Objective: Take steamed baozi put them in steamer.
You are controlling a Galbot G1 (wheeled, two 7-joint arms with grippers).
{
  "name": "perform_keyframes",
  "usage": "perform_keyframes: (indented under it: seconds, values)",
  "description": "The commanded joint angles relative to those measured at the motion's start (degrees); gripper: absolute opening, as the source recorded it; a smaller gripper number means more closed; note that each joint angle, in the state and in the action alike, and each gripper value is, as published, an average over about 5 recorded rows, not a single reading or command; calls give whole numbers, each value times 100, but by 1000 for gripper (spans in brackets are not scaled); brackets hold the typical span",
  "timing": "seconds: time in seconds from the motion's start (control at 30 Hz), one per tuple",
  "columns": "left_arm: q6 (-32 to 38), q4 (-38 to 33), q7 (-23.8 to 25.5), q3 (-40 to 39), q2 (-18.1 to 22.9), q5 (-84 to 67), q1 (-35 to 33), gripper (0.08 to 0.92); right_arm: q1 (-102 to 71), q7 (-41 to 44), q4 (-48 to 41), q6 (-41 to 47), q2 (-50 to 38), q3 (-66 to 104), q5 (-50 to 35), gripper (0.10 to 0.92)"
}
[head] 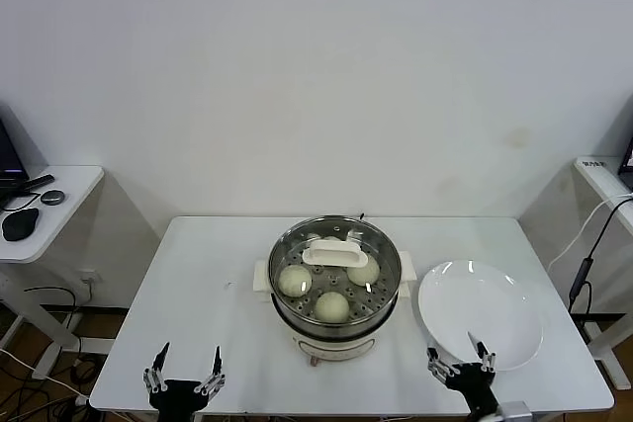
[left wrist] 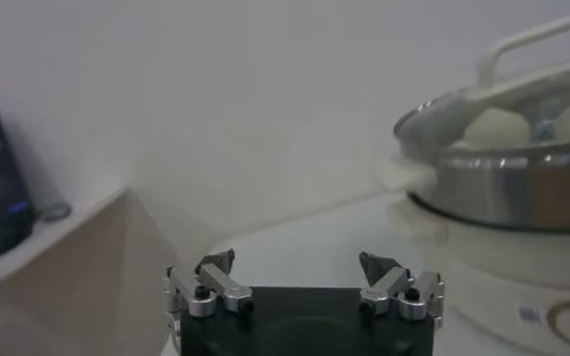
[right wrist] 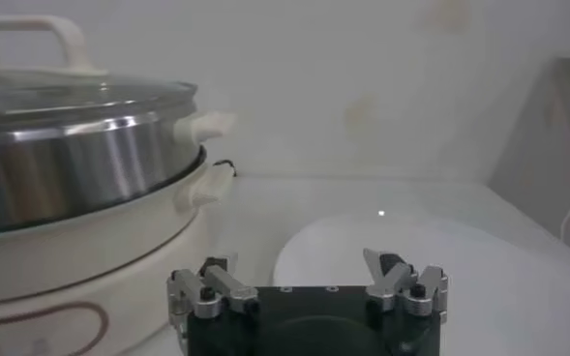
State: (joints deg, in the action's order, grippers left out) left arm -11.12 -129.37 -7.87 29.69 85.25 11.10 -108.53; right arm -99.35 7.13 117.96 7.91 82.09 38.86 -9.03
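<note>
The steamer (head: 331, 330) stands at the middle of the white table, a shiny steel pot on a cream base, with a glass lid (head: 334, 254) on it. Through the lid I see three cream-white baozi (head: 295, 281) (head: 332, 306) (head: 364, 271) on the perforated floor. My left gripper (head: 185, 368) hangs open and empty at the table's front left. My right gripper (head: 460, 361) hangs open and empty at the front right, by the plate's near edge. From the left wrist, the gripper (left wrist: 297, 266) faces the back wall, with the steamer (left wrist: 517, 184) off to the right. From the right wrist, the gripper (right wrist: 309, 269) sits beside the steamer (right wrist: 72, 164).
A flat white plate (head: 481, 313) (right wrist: 410, 242) lies bare to the right of the steamer. A side table (head: 59, 195) with dark items stands to the far left, and another surface with cables (head: 603, 205) to the far right.
</note>
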Motion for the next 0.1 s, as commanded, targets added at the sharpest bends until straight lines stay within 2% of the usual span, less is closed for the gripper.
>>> perform_keyframes:
  seconds: [0.03,0.1]
  values:
    - [-238,-253,-230,-61,-8,-460,-445,823,-438,21,637,431,-58,29,152,823]
    - [-239,-268,-235,-79,-9,-472,-450,823,-446,23,650,436,-58,62,174,823]
